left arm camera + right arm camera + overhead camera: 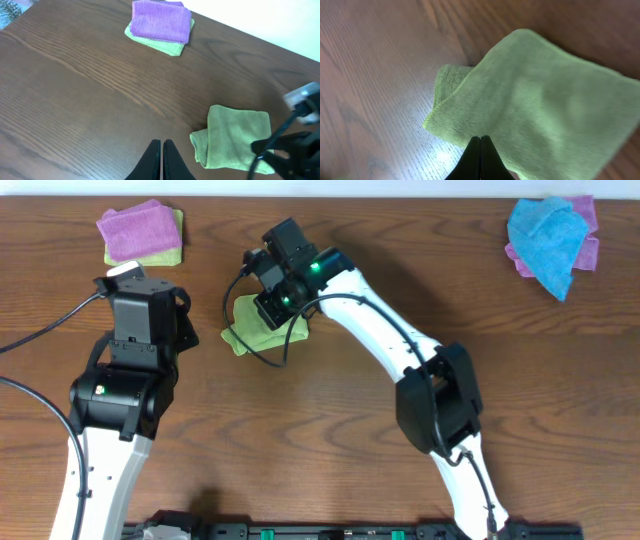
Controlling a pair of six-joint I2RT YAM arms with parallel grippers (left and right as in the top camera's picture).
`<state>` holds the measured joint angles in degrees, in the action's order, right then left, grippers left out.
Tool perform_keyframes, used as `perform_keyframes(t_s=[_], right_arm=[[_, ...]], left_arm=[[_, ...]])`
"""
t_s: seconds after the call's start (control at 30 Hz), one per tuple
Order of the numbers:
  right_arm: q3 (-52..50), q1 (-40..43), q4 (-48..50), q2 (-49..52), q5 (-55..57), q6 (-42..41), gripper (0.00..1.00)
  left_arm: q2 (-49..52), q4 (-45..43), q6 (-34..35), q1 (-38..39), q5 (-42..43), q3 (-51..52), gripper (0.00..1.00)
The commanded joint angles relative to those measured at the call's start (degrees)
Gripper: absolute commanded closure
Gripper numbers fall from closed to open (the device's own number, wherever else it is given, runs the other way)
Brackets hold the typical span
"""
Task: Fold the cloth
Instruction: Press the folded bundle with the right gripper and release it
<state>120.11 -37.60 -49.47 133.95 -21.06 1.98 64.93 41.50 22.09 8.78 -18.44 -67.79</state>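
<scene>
The cloth (535, 95) looks soft, light and limp, best pinched at a free corner. The right claw (480, 140) sits over it, fingers together. The left claw (161, 144) is likewise closed and empty.

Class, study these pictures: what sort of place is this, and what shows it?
Probably a robotics lab or test bench: a left arm and right arm at a wooden table, with a lime cloth and other small cloths laid out.

White links and black joint housings on the left arm (95, 468) and right arm (375, 320) — black cables (40, 329), small green lights (313, 268).
</scene>
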Motion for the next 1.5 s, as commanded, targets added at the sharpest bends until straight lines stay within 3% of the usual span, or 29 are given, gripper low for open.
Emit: perform_keyframes(t_s=[0.0,0.4,1.47], right_arm=[[0.81,-2.25,-0.26,2.32,0.11,0.92,0.99],[-1.16,-3.19,-3.04,5.99,4.72,0.92,0.99],[-2.47,-3.26,3.80,9.46,3.85,-1.64,0.99]], left_arm=[[-1.95,-0.04,0.20,-0.20,-1.07,0.13,0.94],[-2.80,1.99,-0.04,-0.20,-1.07,0.13,0.94],[-2.80,2.05,-0.04,-0.17,-1.01,0.13,0.94]])
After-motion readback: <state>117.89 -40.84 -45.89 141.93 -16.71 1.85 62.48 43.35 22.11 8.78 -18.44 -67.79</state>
